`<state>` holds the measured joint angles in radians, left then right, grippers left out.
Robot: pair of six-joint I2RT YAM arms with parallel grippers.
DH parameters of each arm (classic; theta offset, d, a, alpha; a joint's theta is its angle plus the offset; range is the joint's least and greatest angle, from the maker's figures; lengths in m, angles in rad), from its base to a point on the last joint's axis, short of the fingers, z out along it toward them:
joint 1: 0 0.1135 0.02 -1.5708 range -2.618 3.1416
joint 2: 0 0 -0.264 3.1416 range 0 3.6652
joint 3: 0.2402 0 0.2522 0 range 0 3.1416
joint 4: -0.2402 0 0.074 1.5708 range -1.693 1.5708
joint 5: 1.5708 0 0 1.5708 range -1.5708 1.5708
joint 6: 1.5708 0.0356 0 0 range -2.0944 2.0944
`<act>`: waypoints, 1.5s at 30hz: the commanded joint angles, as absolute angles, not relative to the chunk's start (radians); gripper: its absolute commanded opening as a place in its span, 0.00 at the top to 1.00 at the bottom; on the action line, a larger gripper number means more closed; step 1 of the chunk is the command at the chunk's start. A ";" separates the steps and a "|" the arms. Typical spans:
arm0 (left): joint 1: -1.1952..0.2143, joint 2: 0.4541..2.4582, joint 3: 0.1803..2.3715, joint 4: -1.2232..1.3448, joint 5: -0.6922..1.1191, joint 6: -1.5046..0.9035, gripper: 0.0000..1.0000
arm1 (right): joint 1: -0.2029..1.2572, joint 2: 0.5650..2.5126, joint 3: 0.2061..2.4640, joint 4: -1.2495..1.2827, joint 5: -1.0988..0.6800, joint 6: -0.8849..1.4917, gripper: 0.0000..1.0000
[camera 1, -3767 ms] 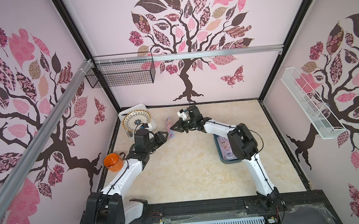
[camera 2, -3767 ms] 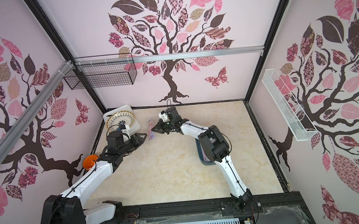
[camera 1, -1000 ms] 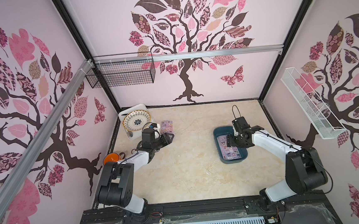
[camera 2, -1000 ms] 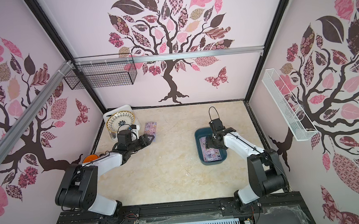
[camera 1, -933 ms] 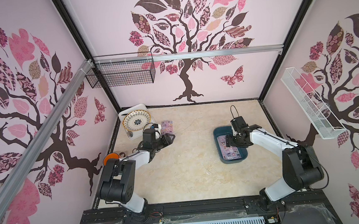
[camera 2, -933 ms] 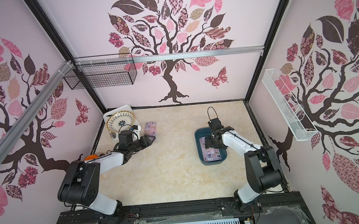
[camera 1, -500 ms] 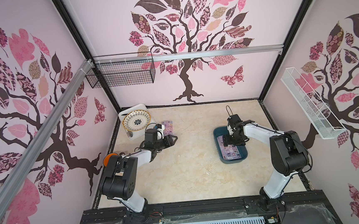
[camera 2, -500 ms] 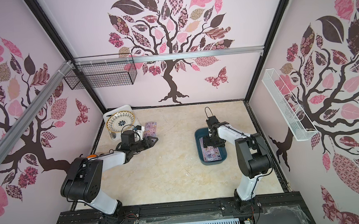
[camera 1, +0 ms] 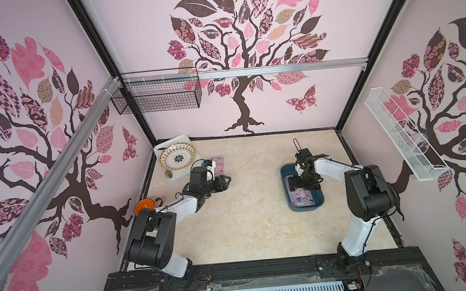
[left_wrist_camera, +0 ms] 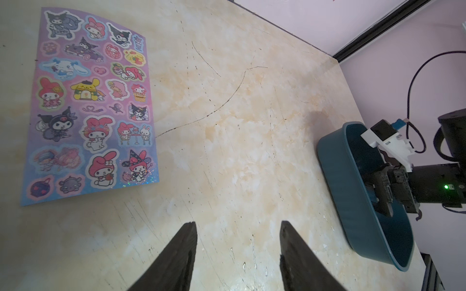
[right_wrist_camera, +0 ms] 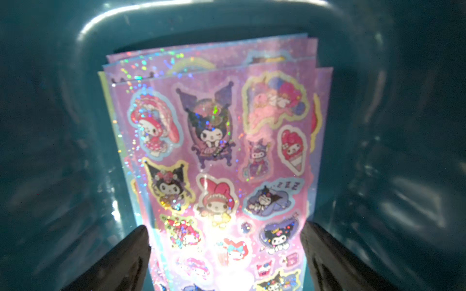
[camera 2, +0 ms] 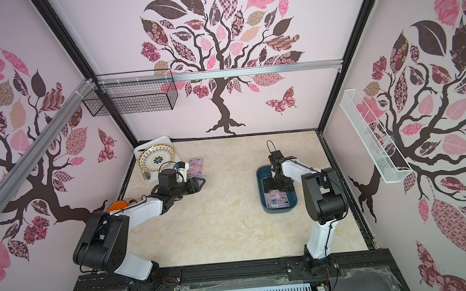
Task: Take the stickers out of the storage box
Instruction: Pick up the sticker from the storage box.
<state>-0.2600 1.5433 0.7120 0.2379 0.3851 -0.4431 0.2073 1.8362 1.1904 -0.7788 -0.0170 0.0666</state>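
Note:
The dark teal storage box (camera 1: 304, 208) (camera 2: 278, 210) sits on the right of the table, with a stack of pink cartoon stickers (camera 1: 304, 198) (camera 2: 277, 199) (right_wrist_camera: 222, 151) inside. My right gripper (camera 1: 303, 184) (camera 2: 278, 188) (right_wrist_camera: 225, 231) reaches down into the box, open, one finger on each side of the top sheet. One sticker sheet (camera 1: 218, 164) (camera 2: 196, 165) (left_wrist_camera: 90, 105) lies flat on the table at the far left. My left gripper (camera 1: 226, 181) (camera 2: 201, 183) (left_wrist_camera: 237, 226) hovers open and empty just in front of it.
A white tray (camera 1: 162, 149) with a patterned plate (camera 1: 177, 157) stands in the far left corner. An orange cup (camera 1: 144, 206) sits by the left wall. A black wire basket (camera 1: 156, 95) and a white one (camera 1: 402, 137) hang on the walls.
The right gripper has shifted right to the box, dropped into it and opened wider. The left gripper has edged slightly right. Earlier, the right arm was over by the left gripper.

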 commanded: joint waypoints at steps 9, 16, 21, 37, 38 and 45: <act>-0.270 1.540 0.713 0.246 0.382 -0.423 0.42 | 0.215 1.854 1.180 -0.752 0.000 0.084 0.24; -0.272 1.546 0.718 0.242 0.385 -0.423 0.42 | 0.214 1.790 1.175 -0.747 -0.017 0.091 0.41; -0.272 1.548 0.719 0.243 0.391 -0.423 0.42 | 0.214 1.748 1.178 -0.762 -0.028 0.095 0.46; -0.288 1.543 0.721 0.269 0.431 -0.437 0.42 | 0.200 1.651 1.164 -0.766 -0.071 0.093 0.55; -0.291 1.543 0.723 0.272 0.436 -0.438 0.42 | 0.199 1.651 1.162 -0.762 -0.075 0.093 0.56; -0.307 1.567 0.745 0.308 0.488 -0.506 0.42 | 0.189 1.625 1.182 -0.780 -0.111 0.085 0.57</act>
<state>-0.3000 1.5482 0.7151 0.2600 0.4480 -0.4698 0.2012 1.6859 1.1664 -0.7635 -0.0837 0.0914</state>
